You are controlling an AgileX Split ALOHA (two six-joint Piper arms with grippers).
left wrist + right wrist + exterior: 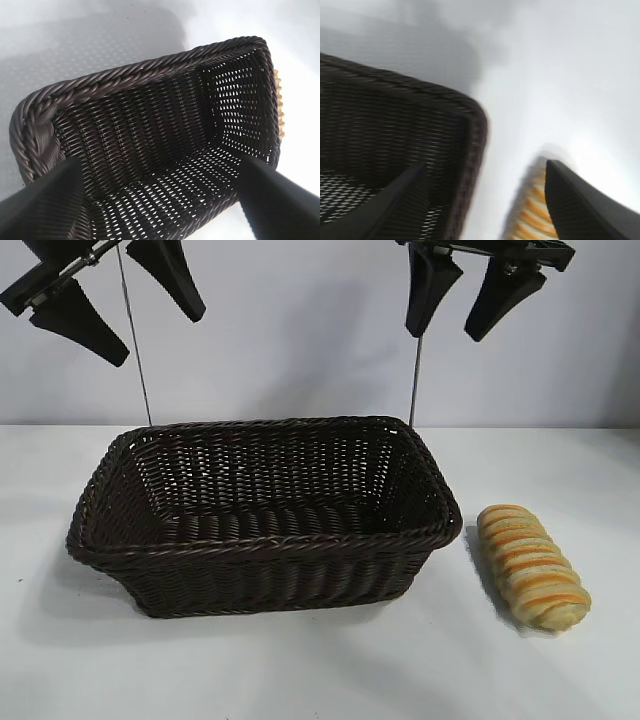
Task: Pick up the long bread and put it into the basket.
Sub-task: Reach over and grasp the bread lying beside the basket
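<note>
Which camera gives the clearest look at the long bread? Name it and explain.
The exterior view: the pale yellow, orange-striped oval long bread lies fully visible on the white table, right of the dark brown woven wicker basket. The left wrist view shows only slivers behind the basket's far wall; the right wrist view shows a blurred, partly hidden end.

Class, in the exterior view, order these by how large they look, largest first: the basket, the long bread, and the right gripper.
1. The basket, by far the largest.
2 and 3. The long bread and the open right gripper look similar; the gripper is cut off at the top edge, so I will not rank them.
</note>
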